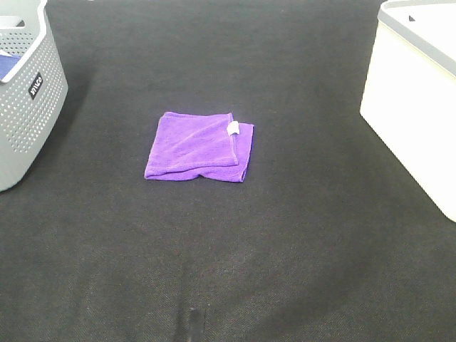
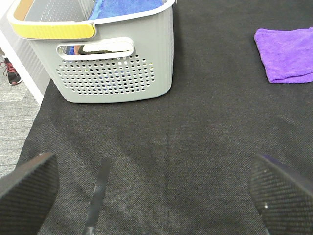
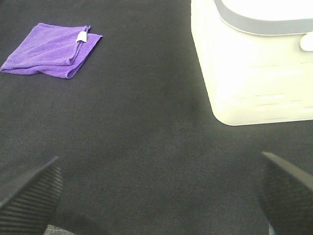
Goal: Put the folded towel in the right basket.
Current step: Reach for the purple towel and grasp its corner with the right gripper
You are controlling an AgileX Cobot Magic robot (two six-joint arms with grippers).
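A folded purple towel [image 1: 199, 147] with a small white tag lies flat on the black table near the middle. It also shows in the left wrist view [image 2: 287, 54] and in the right wrist view [image 3: 51, 50]. The white right basket [image 1: 420, 92] stands at the table's right edge, and the right wrist view [image 3: 254, 68] shows its side wall. My left gripper [image 2: 151, 196] is open and empty, well short of the towel. My right gripper [image 3: 156, 196] is open and empty, between towel and white basket but apart from both. Neither gripper shows in the exterior high view.
A grey perforated basket [image 1: 25, 92] with a yellow rim strip stands at the table's left edge and holds a blue cloth [image 2: 124, 7]. Beyond the table's left edge is grey floor [image 2: 19, 122] with a shoe on it.
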